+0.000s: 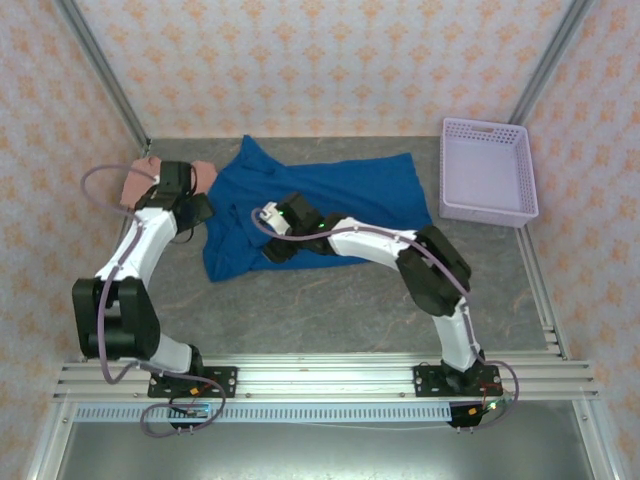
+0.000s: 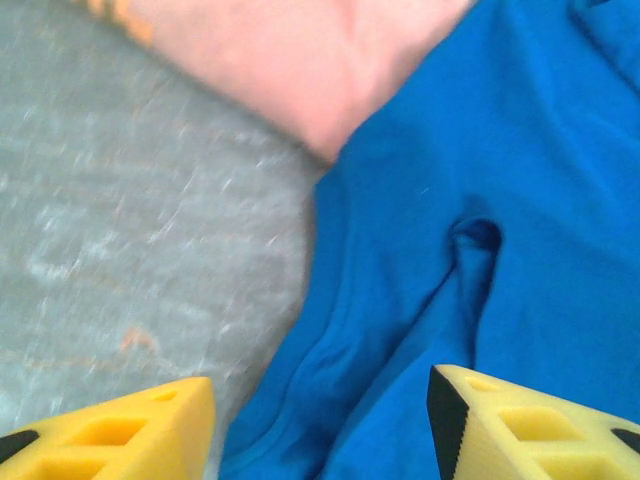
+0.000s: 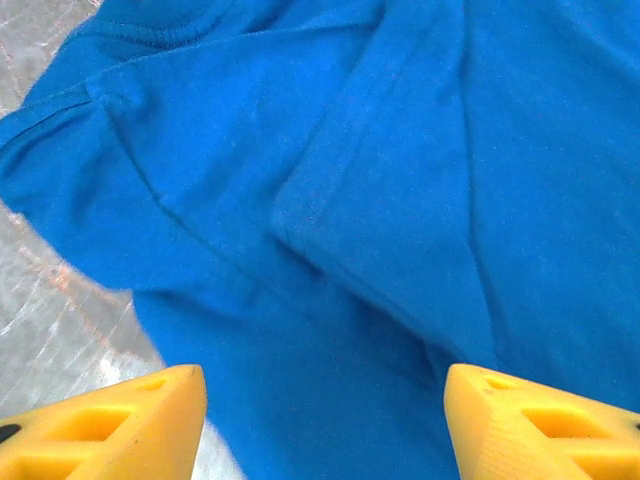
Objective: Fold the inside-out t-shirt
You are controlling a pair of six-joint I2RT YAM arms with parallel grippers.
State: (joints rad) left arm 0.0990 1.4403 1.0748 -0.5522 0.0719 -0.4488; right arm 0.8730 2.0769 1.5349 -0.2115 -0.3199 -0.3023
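Note:
The royal-blue t-shirt (image 1: 330, 195) lies rumpled across the middle of the grey table, its near left part hanging lowest. My left gripper (image 1: 192, 212) hovers at the shirt's left edge, open, its yellow fingers (image 2: 120, 430) straddling the blue hem (image 2: 330, 360) with nothing between them. My right gripper (image 1: 275, 248) stands open over the shirt's near left part. In the right wrist view the blue cloth (image 3: 380, 200) shows folded seams, and both yellow fingers (image 3: 530, 425) sit apart above it.
A salmon-pink shirt (image 1: 140, 180) lies at the far left, partly under the left arm and touching the blue one (image 2: 300, 70). A lavender basket (image 1: 487, 170) stands at the far right. Bare grey tabletop (image 1: 330, 300) runs along the near side.

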